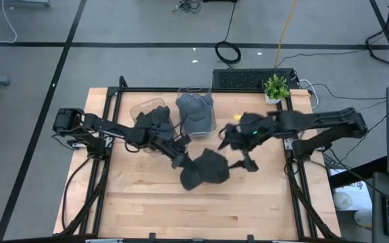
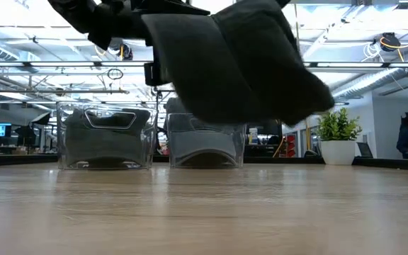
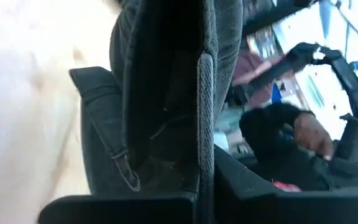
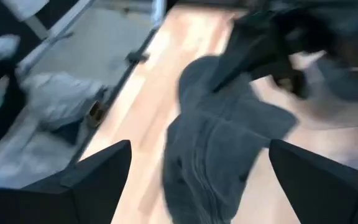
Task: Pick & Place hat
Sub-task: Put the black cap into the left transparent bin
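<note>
Two arms meet at the middle of your light wooden table [image 1: 147,209]. Your left gripper [image 1: 179,160] is clamped tight on one edge of the dark grey fabric cap [image 1: 204,169]; in the left wrist view the cloth [image 3: 160,106] sits right against that arm's fingers and fills most of the frame. The low view shows the cap [image 2: 239,64] hanging clear above the tabletop, in front of the bins. Your right gripper [image 1: 240,164] sits just beside the cap's other side with its fingers [image 4: 98,180] spread wide and holding nothing; the cap [image 4: 222,143] lies ahead of them, between and beyond the two tips, not touching either as far as you can see. Behind the cap you have two clear plastic bins side by side: the left one [image 1: 150,113] with dark fabric in it, the right one [image 1: 196,111] holding a lighter grey cap. Small potted green plant [image 1: 275,88] at the table's far right corner
</note>
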